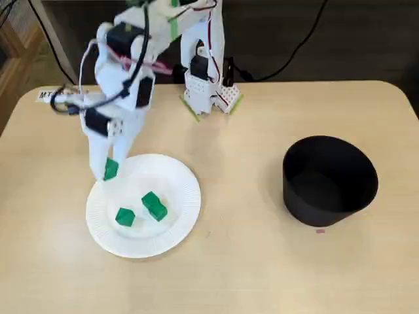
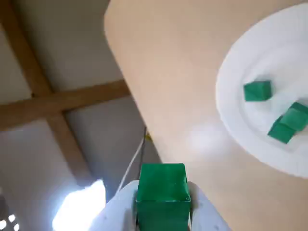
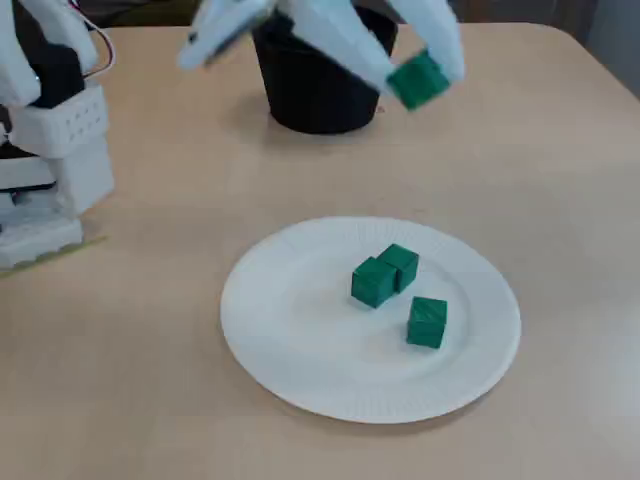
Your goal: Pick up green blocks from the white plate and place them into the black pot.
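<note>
My white gripper (image 1: 109, 169) is shut on a green block (image 1: 110, 169), held in the air above the left rim of the white plate (image 1: 183, 196). In the wrist view the held block (image 2: 162, 188) sits between the two white fingers (image 2: 202, 211). In a fixed view the same block (image 3: 417, 81) hangs well above the table in my gripper (image 3: 420, 75). Three green blocks stay on the plate: a single one (image 1: 124, 216) and a touching pair (image 1: 154, 205). The black pot (image 1: 329, 180) stands far to the right, empty as far as I can see.
The arm's white base (image 1: 208, 85) is bolted at the table's back middle. A label strip (image 1: 49, 95) and cables lie at the back left corner. The table's left edge (image 2: 120, 86) is well away from the plate.
</note>
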